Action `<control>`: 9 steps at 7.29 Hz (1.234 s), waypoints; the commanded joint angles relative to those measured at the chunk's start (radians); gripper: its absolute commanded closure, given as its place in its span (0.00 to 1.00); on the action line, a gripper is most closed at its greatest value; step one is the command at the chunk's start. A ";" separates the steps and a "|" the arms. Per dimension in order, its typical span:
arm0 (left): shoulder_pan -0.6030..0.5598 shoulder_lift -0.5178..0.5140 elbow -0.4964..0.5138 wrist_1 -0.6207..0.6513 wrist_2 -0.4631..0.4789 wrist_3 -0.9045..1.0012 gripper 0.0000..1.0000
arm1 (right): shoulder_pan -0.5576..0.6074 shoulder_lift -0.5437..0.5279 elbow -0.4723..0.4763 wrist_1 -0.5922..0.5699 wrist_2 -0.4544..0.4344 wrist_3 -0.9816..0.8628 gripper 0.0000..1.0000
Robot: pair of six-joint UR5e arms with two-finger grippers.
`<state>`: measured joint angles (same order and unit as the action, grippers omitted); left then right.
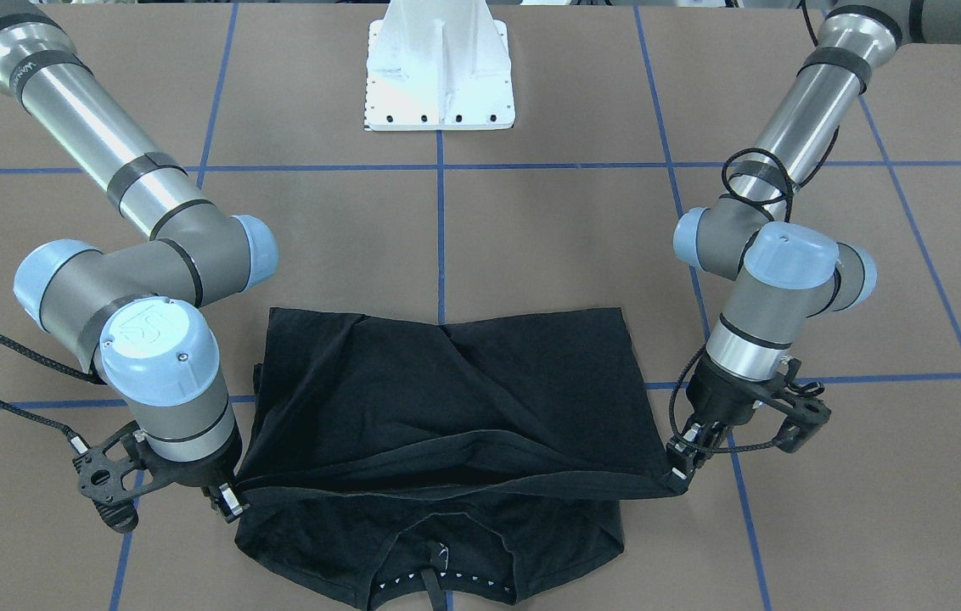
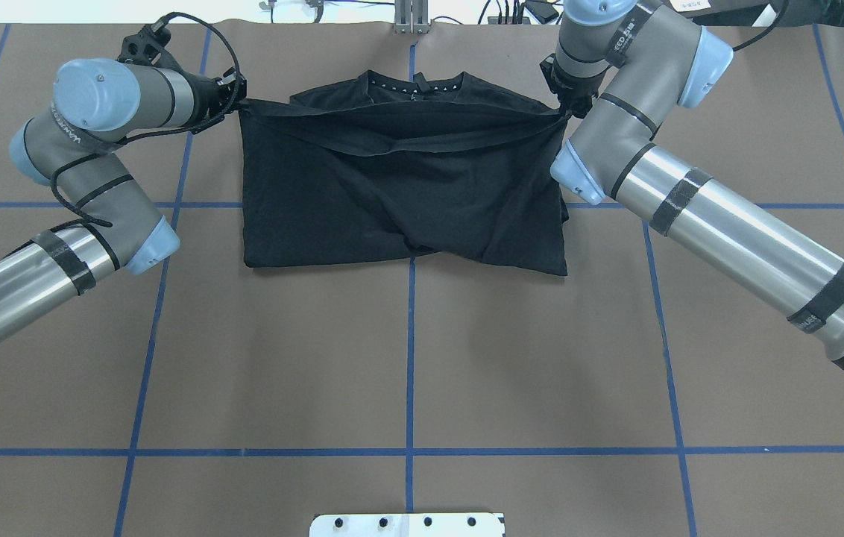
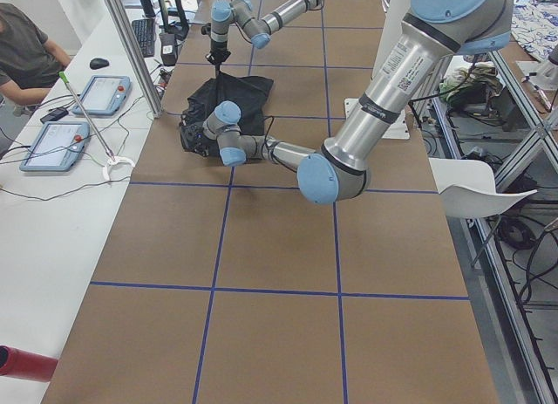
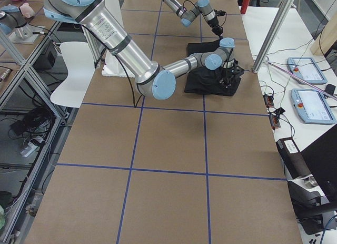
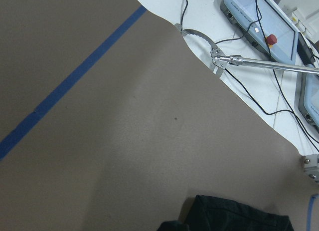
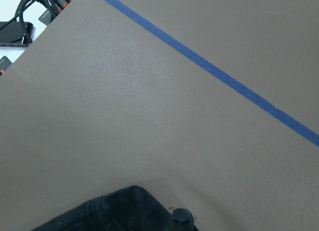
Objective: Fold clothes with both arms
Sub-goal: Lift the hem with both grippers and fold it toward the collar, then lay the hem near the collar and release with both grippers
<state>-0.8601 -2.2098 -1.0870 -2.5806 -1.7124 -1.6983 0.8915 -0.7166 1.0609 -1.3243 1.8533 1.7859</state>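
The left gripper (image 2: 237,101) is clamped on one corner of a raised fabric edge. The right gripper (image 2: 564,112) is clamped on the other corner. Both pairs of fingers are together with cloth between them.

That edge runs as one taut band between the two grippers. It belongs to the single black T-shirt (image 2: 400,194), whose body is doubled over on itself. In the overhead view the left gripper is at 10 o'clock from the shirt's middle and the right gripper at 2 o'clock. The collar (image 2: 413,82), with its row of small white marks, lies flat on the table at 12 o'clock, just beyond the held band and not covered by it.

Two arms reach in, the left arm (image 2: 19,276) from 8 o'clock and the right arm (image 2: 750,239) from 4 o'clock.

The table (image 2: 541,358) has a brown cover with a grid of blue tape lines (image 2: 410,373). One white base (image 2: 407,524) is at 6 o'clock, well apart from the shirt.

Each wrist view shows brown cover, one blue line and a bit of black cloth at its lower edge.

Beside the table, the bench holds two tablets (image 3: 105,94) (image 3: 52,145). One person (image 3: 22,55) sits there. One white chair (image 3: 479,195) stands on the opposite side.
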 commanded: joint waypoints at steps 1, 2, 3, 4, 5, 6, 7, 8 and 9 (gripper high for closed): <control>-0.002 -0.007 0.025 -0.009 -0.001 0.008 0.90 | 0.001 0.003 -0.044 0.049 -0.035 0.000 1.00; -0.002 -0.011 0.035 -0.010 -0.001 0.008 0.87 | 0.000 0.018 -0.053 0.063 -0.037 0.007 1.00; -0.002 -0.013 0.041 -0.010 -0.001 0.009 0.56 | 0.000 0.041 -0.058 0.062 -0.036 0.026 1.00; -0.007 -0.013 0.048 -0.039 0.001 0.011 0.44 | 0.000 0.064 -0.071 0.062 -0.034 0.050 1.00; -0.011 -0.013 0.056 -0.045 -0.001 0.015 0.44 | 0.000 0.065 -0.084 0.066 -0.032 0.056 1.00; -0.020 -0.013 0.061 -0.058 -0.001 0.017 0.42 | 0.000 0.066 -0.087 0.066 -0.034 0.055 1.00; -0.036 -0.013 0.061 -0.078 -0.004 0.032 0.36 | 0.001 0.066 -0.085 0.066 -0.034 0.055 0.59; -0.039 -0.015 0.052 -0.079 -0.006 0.034 0.22 | 0.000 0.069 -0.073 0.066 -0.034 0.061 0.24; -0.048 -0.013 0.035 -0.079 -0.009 0.035 0.01 | -0.011 0.066 -0.058 0.066 -0.034 0.066 0.11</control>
<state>-0.8977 -2.2234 -1.0366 -2.6564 -1.7178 -1.6665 0.8891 -0.6494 0.9874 -1.2579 1.8194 1.8458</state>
